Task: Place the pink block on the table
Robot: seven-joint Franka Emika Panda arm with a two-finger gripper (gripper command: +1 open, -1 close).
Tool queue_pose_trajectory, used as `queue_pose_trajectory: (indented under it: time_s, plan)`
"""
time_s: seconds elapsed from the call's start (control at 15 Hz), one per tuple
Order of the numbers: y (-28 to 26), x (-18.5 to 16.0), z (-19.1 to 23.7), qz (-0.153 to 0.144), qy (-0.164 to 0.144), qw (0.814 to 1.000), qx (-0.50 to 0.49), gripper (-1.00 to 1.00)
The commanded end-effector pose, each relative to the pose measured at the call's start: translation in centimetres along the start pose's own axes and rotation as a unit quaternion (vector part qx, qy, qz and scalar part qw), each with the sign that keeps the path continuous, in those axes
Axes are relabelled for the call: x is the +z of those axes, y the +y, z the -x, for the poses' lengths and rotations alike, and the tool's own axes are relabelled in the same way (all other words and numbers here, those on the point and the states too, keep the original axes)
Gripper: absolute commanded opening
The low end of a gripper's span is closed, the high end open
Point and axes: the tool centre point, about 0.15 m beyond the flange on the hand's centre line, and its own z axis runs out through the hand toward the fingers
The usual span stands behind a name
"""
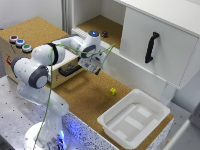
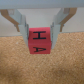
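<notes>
The small reddish-pink cube (image 2: 39,41) is pinched between the fingers of the arm's gripper (image 1: 95,70), held above the speckled brown cork tabletop (image 1: 85,92). Lowering and release remain, so placement seems roughly half done.

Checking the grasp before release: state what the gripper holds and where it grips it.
The gripper holds the pink block, one finger on each of two opposite side faces, well above the table.
</notes>
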Motion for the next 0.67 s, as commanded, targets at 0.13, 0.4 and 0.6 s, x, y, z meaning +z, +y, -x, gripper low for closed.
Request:
queue_pose_trajectory:
  time_s: [0.13,0.4,0.6]
  plan:
    - [3.7,6.4,-1.9,0.003,-0.039,0.999,0.024,-1.00]
    - [4.3,8.7,-2.6,-0.006,-0.052,0.999,0.015,-1.00]
    - [4.4,9.9,-3.0,-0.002,-0.063,0.998,0.011,-1.00]
